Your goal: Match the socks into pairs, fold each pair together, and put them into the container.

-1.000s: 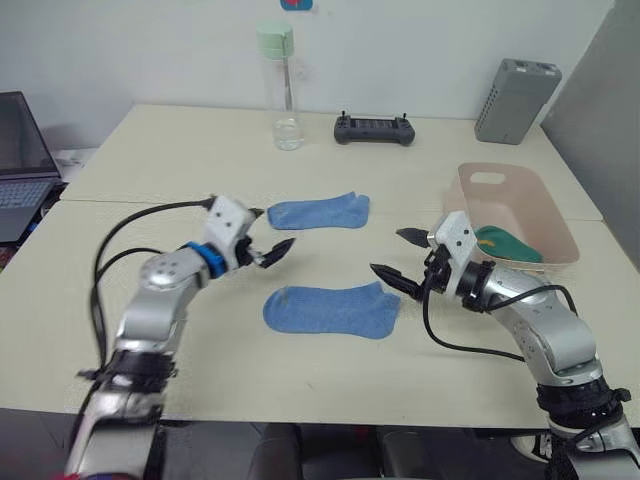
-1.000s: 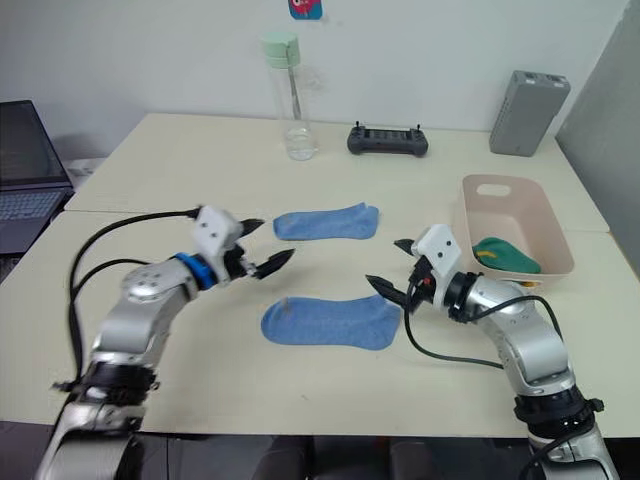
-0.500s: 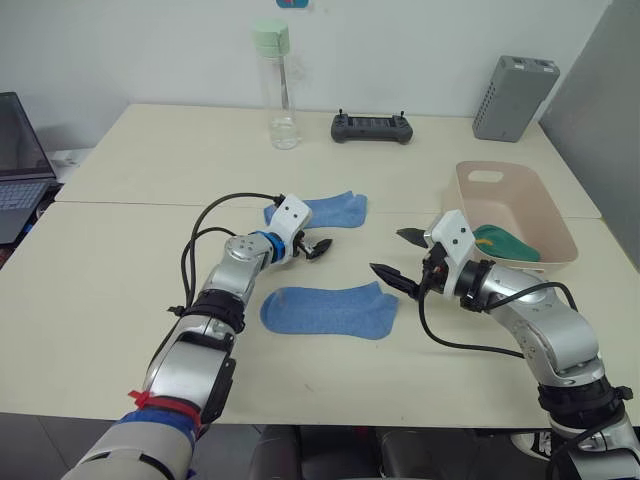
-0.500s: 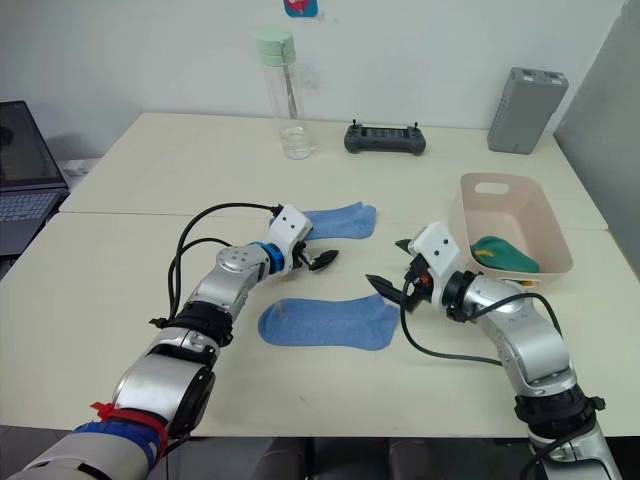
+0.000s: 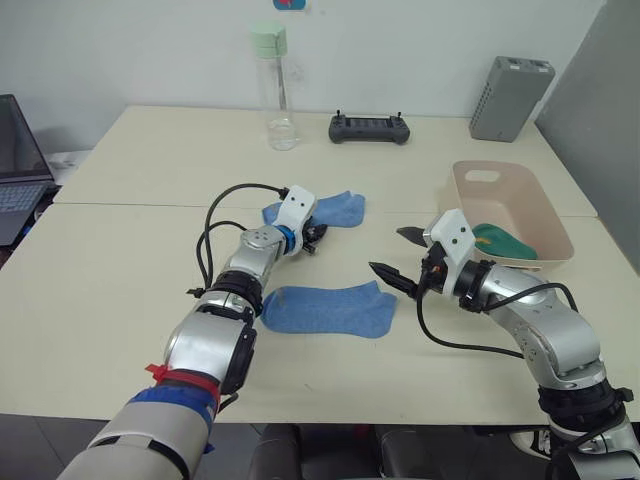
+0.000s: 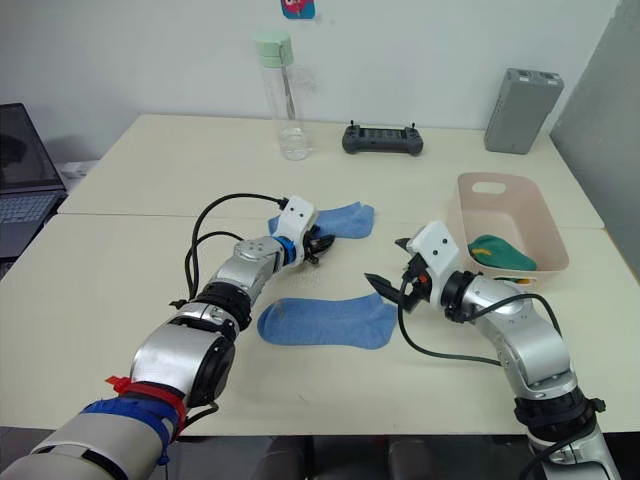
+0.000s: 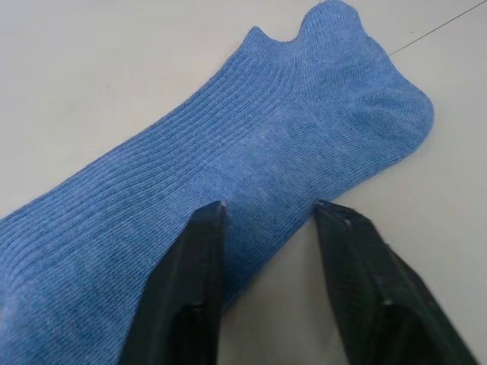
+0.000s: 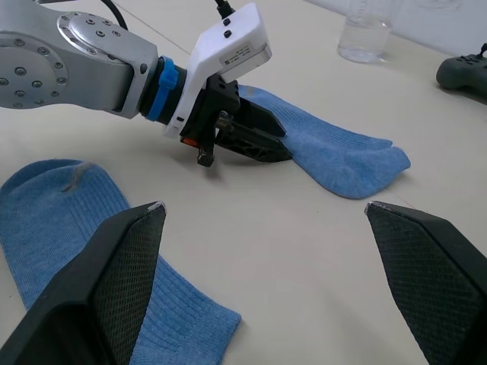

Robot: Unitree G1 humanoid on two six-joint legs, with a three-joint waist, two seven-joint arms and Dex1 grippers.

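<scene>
two light blue socks (image 5: 330, 309) (image 5: 340, 209), one green sock (image 5: 505, 243) in container (image 5: 545, 215); both grippers (image 7: 270, 228) (image 5: 398, 255) parted, empty

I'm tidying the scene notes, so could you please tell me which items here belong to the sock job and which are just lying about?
Belongs to the job:
- far blue sock
- near blue sock
- pink container
- green sock inside it

Just lying about:
- water bottle
- black controller
- grey box
- laptop

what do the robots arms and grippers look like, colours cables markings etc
Both arms are silver-grey metal with rounded joints and loose black cables. Each wrist carries a white boxy housing ahead of two black pointed fingers, as on the left gripper and right gripper. The left arm has a blue wrist ring, red tape and a blue band further up.
</scene>
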